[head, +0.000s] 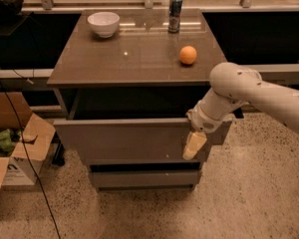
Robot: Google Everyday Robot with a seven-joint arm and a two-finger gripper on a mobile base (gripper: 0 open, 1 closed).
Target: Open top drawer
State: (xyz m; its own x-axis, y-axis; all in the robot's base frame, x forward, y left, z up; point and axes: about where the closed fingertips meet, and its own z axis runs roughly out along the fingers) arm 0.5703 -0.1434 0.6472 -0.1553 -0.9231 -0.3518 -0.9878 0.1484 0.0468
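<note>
Top drawer (129, 141) pulled out below the bench (134, 59) top, dark gap behind its front; hand (194, 146) hangs over the front's right end, open or closed cannot be told; farther back on the bench: orange (188, 55); white bowl (103, 23); can (175, 7).

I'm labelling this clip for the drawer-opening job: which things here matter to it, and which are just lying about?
Belongs to the job:
top drawer, already pulled out
gripper, at the drawer front's right end

Just lying about:
white bowl, can and orange, all on the cabinet top
cardboard box, far left
</note>
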